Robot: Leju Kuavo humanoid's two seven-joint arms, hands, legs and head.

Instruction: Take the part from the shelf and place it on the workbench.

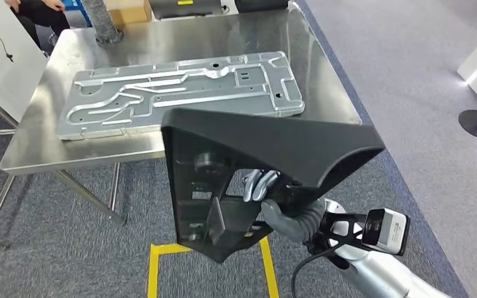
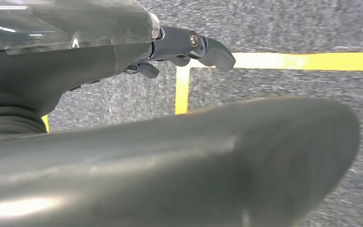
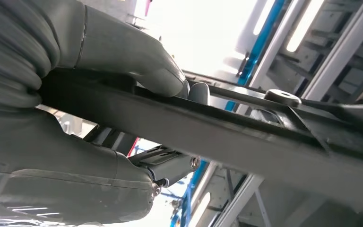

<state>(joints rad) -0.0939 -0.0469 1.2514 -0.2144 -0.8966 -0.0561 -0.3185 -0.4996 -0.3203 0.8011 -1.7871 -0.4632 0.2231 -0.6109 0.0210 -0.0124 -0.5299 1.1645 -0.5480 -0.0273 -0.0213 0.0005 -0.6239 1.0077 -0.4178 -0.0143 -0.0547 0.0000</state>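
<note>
Black plastic part [image 1: 267, 161], angular with a broad wedge-shaped top, held in the air on the near side of the steel workbench [image 1: 329, 87], above grey carpet and yellow floor tape [image 1: 155, 273]. Right hand [image 1: 273, 198] grips it from beneath; wrist view shows thumb [image 3: 137, 61] and fingers clamped across its edge. Left hand [image 2: 179, 47] hangs over the carpet, fingers loosely extended, holding nothing. Ribbed grey metal panel [image 1: 180, 93] lies flat on the workbench
</note>
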